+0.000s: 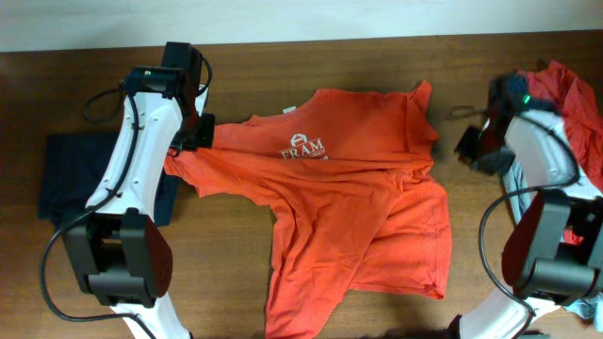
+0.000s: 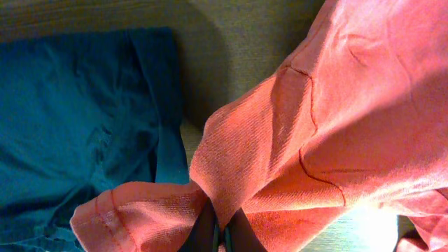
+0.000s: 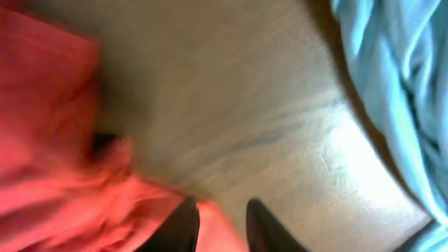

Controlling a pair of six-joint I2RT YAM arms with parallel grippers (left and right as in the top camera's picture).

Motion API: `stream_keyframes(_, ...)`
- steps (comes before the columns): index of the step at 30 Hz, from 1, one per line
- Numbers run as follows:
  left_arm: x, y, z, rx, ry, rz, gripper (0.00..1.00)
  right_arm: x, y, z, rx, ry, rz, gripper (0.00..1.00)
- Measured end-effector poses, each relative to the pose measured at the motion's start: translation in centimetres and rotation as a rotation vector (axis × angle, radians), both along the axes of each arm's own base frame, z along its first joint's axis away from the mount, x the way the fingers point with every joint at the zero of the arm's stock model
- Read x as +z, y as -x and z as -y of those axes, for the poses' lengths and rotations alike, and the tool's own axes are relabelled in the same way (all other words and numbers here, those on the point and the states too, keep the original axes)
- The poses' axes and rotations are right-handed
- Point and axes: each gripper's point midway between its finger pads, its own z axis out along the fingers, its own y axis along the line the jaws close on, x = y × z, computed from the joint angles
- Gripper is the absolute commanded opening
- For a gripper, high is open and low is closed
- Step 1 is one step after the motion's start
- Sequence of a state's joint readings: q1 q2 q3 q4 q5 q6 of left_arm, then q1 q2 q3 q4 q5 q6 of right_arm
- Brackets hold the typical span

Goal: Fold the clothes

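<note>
Taking the bare wooden table [image 1: 226,254] as the clock face, the orange-red T-shirt [image 1: 358,207] covers the centre. Its hem lies nearest, toward 6 o'clock, skewed and rumpled, with one corner trailing to 7. The body is thin soft knit, creased in long diagonal ridges and not yet flat. No fold is made, so the task is judged to be at the spreading stage. Further out, at about 10 o'clock of the shirt, the left gripper [image 2: 224,236] is clamped tight on the left sleeve [image 1: 188,165]. The left wrist view shows both fingers pressed together on a bunched pinch of ribbed cloth with the stitched cuff seam curling beside it. That hold looks meant to draw the sleeve outward and tension the fabric. At 3 o'clock the right gripper [image 3: 220,227] stands just off the shirt's right edge in the overhead view. In its own blurred view the fingers are a little apart and a lip of orange cloth shows in the gap. That cloth is not pinched. Its position suggests it is meant to work the opposite side against the left pull. The white chest print [image 1: 303,149] faces up toward 12, so the front is uppermost. At 9 o'clock, touching the held sleeve, lies a navy garment [image 1: 66,174], flat, squared and matte. It looks already folded and set aside. Farthest off, at 2 o'clock, a loose heap of red and grey-blue clothes [image 1: 575,94] waits unsorted behind the right arm.
</note>
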State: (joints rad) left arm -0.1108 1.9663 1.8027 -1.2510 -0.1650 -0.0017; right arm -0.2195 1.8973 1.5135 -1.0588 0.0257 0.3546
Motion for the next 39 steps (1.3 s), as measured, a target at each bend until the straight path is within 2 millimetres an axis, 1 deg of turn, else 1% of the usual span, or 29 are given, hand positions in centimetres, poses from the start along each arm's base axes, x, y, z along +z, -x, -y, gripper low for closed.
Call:
stream_keyframes(1, 0.0, 0.0, 0.0, 0.000, -0.001, 0.000, 0.06, 0.8, 0.0, -0.4, 0.018, -0.016, -0.004, 0.31)
stream_keyframes(2, 0.0, 0.0, 0.0, 0.000, 0.000, 0.001, 0.13, 1.7, 0.4, -1.3, 0.041, -0.051, -0.024, 0.31)
stream_keyframes(4, 0.0, 0.0, 0.0, 0.003, 0.000, 0.002, 0.33, 2.2, 1.4, -2.5, 0.074, -0.095, -0.063, 0.31)
stream_keyframes(5, 0.0, 0.0, 0.0, 0.006, 0.000, 0.003, 0.41, 2.3, 2.0, -3.1, 0.086, -0.114, -0.088, 0.31)
stream_keyframes(6, 0.0, -0.1, -0.1, 0.006, -0.002, 0.005, 0.46, 2.2, 2.6, -3.8, 0.106, -0.132, -0.113, 0.32)
stream_keyframes(7, 0.0, -0.2, -0.1, 0.004, -0.003, 0.010, 0.54, 2.1, 2.9, -4.5, 0.128, -0.147, -0.129, 0.31)
stream_keyframes(11, 0.4, -1.7, 0.1, -0.025, 0.000, 0.069, 0.56, 1.5, 3.6, -7.2, 0.221, -0.177, -0.162, 0.31)
stream_keyframes(13, 0.9, -2.7, 0.8, -0.071, 0.024, 0.104, 0.55, 1.3, 3.9, -8.6, 0.266, -0.186, -0.177, 0.31)
stream_keyframes(16, 2.2, -4.9, 2.9, -0.189, 0.108, 0.194, 0.39, 1.2, 4.1, -11.0, 0.334, -0.200, -0.183, 0.31)
stream_keyframes(18, 3.1, -6.1, 5.1, -0.301, 0.176, 0.257, 0.34, 1.3, 4.2, -12.4, 0.374, -0.205, -0.186, 0.31)
stream_keyframes(19, 3.4, -6.4, 6.3, -0.365, 0.201, 0.277, 0.32, 1.3, 4.3, -13.1, 0.393, -0.206, -0.188, 0.31)
stream_keyframes(21, 3.6, -6.6, 8.9, -0.486, 0.232, 0.299, 0.28, 1.3, 4.4, -14.2, 0.423, -0.208, -0.191, 0.31)
stream_keyframes(23, 3.4, -6.8, 11.3, -0.594, 0.249, 0.311, 0.24, 1.3, 4.6, -15.0, 0.445, -0.212, -0.194, 0.31)
stream_keyframes(24, 2.8, -6.9, 12.8, -0.651, 0.257, 0.313, 0.21, 1.3, 4.7, -15.3, 0.452, -0.213, -0.197, 0.32)
stream_keyframes(26, 1.3, -7.2, 15.1, -0.739, 0.263, 0.309, 0.18, 1.3, 5.0, -15.6, 0.458, -0.215, -0.206, 0.31)
stream_keyframes(28, -1.3, -7.4, 17.2, -0.814, 0.269, 0.282, 0.13, 1.3, 5.2, -15.6, 0.458, -0.217, -0.214, 0.31)
stream_keyframes(30, -4.2, -7.4, 18.7, -0.862, 0.272, 0.247, 0.08, 1.3, 5.3, -15.5, 0.458, -0.217, -0.218, 0.31)
stream_keyframes(32, -6.8, -7.5, 19.7, -0.895, 0.273, 0.218, 0.02, 1.3, 5.3, -15.5, 0.457, -0.217, -0.220, 0.31)
stream_keyframes(33, -7.2, -7.5, 19.8, -0.901, 0.272, 0.215, 0.01, 1.3, 5.3, -15.5, 0.457, -0.217, -0.220, 0.31)
stream_keyframes(34, -8.5, -7.6, 20.1, -0.913, 0.272, 0.204, 0.01, 1.3, 5.3, -15.5, 0.456, -0.217, -0.221, 0.31)
stream_keyframes(39, -11.2, -7.8, 20.3, -0.922, 0.273, 0.176, 0.00, 1.3, 5.3, -15.5, 0.449, -0.217, -0.221, 0.31)
